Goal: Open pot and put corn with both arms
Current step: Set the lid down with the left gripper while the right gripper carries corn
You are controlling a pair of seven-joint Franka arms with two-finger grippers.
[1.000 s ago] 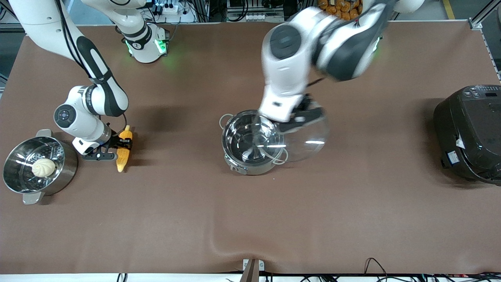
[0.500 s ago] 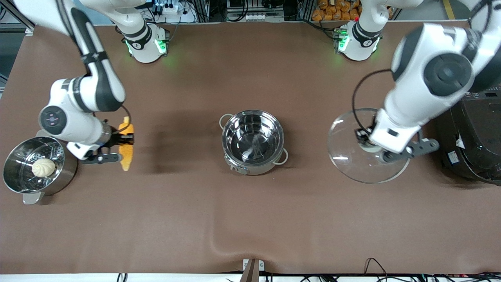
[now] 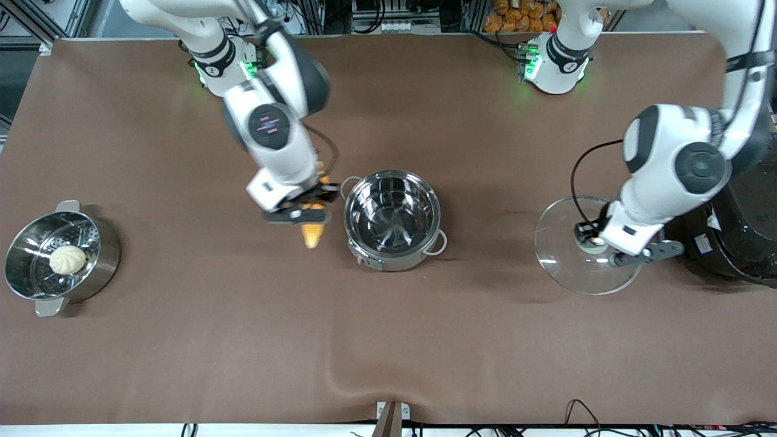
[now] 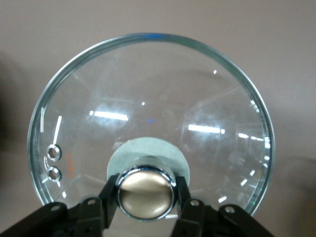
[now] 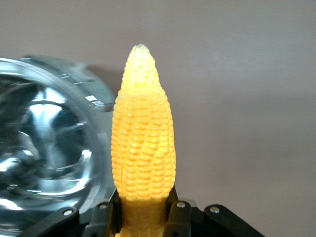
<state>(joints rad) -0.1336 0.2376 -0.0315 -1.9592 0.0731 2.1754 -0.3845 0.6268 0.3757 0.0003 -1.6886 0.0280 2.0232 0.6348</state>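
The steel pot (image 3: 392, 218) with wire loop handles stands open and empty at the table's middle; its rim shows in the right wrist view (image 5: 47, 148). My right gripper (image 3: 305, 209) is shut on the yellow corn (image 3: 312, 232) and holds it in the air just beside the pot, toward the right arm's end; the cob shows in the right wrist view (image 5: 143, 148). My left gripper (image 3: 598, 243) is shut on the knob (image 4: 145, 192) of the clear glass lid (image 3: 584, 246), low over the table toward the left arm's end; the lid fills the left wrist view (image 4: 148, 108).
A steel pot with tab handles and a steamer insert (image 3: 61, 258) holding a pale bun (image 3: 67, 260) stands at the right arm's end. A big black cooker (image 3: 737, 227) stands at the left arm's end, close beside the lid.
My right gripper lifted the corn and carried it from beside the steamer pot to beside the open pot. My left gripper carried the lid off the pot toward the black cooker and lowered it.
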